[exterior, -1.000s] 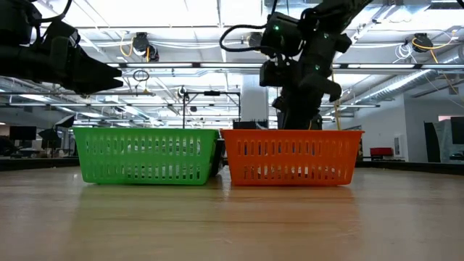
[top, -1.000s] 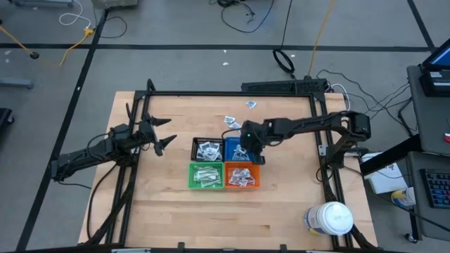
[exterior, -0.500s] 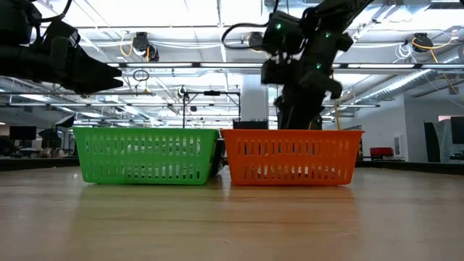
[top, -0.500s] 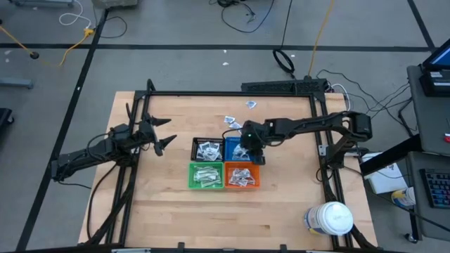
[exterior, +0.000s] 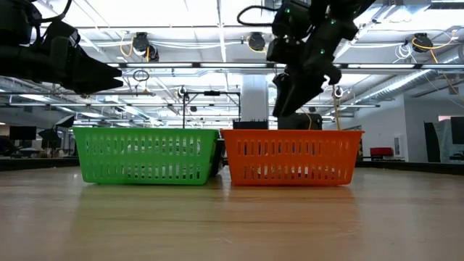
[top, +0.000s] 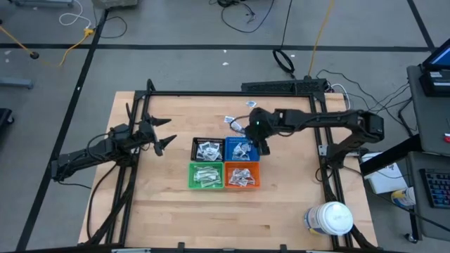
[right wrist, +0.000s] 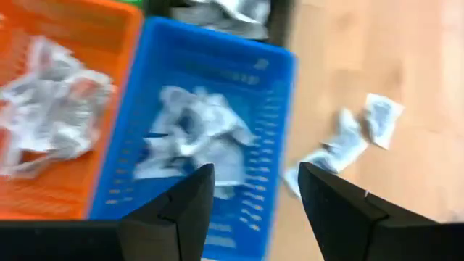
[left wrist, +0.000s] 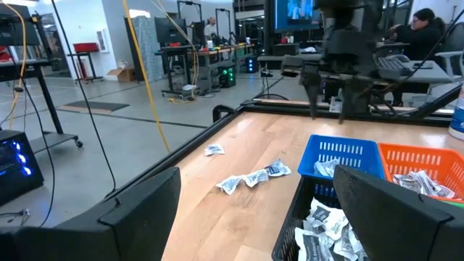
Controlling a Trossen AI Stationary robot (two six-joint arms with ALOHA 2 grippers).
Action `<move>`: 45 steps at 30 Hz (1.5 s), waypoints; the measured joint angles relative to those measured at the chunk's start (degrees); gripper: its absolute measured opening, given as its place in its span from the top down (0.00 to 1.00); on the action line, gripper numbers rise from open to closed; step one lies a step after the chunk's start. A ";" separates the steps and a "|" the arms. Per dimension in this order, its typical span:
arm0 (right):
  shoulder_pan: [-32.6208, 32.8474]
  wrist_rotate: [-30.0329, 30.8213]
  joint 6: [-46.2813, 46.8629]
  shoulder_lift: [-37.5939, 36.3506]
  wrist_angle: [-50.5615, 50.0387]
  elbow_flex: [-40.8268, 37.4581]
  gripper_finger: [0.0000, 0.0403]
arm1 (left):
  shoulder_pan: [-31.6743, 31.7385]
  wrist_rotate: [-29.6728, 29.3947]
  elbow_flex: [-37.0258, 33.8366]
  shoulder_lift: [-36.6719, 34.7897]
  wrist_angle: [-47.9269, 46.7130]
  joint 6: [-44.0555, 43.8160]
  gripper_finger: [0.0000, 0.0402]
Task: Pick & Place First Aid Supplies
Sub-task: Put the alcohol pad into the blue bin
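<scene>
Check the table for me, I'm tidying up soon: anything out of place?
A few packets lie loose on the table beyond the blue bin, one more near the far edge. The white jar stands at the near right corner, by the frame rail. The bins sit neatly together.

Four bins (top: 225, 163) crowd mid-table, loose packets (top: 235, 123) just behind; bare wood in front lies open.

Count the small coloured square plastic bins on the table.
4, in a two-by-two block: black bin and blue bin behind, green bin and orange bin in front.
</scene>
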 joint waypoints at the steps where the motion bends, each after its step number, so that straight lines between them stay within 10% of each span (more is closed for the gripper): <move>1: -1.11 0.13 -0.49 0.02 0.19 -0.01 0.51 | 0.00 0.00 0.00 0.00 0.00 0.00 0.09; 26: -26.96 15.11 19.33 14.28 11.75 12.80 0.51 | 0.00 0.00 0.00 0.00 -0.02 0.02 0.09; 45: -25.51 10.42 28.19 27.56 1.56 19.93 0.51 | -0.01 -0.02 -0.01 -0.02 0.00 0.00 0.09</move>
